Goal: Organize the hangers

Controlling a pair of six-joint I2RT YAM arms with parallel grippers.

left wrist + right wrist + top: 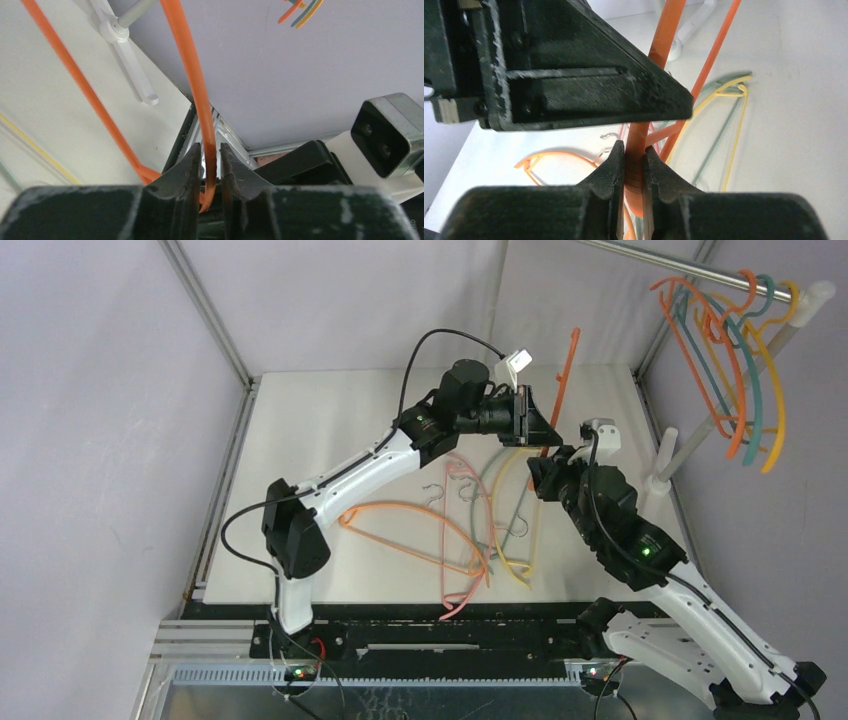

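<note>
An orange hanger (566,390) stands upright in the air between both grippers over the back of the table. My left gripper (210,152) straddles its thin curved end (192,75), jaws slightly apart with a small gap beside the plastic. My right gripper (634,150) is shut on the same orange hanger (669,30), just below the left gripper's black finger (574,85). In the top view the left gripper (540,430) sits right above the right gripper (548,468). Several hangers (735,350) hang on the rack. An orange (400,515), a pink (447,540) and a yellow hanger (505,540) lie tangled on the table.
The steel rack pole (680,265) crosses the top right corner, carried by a white post (690,440) at the table's right edge. Grey walls close in the table (300,420) on the left, back and right. Black cables trail from both arms.
</note>
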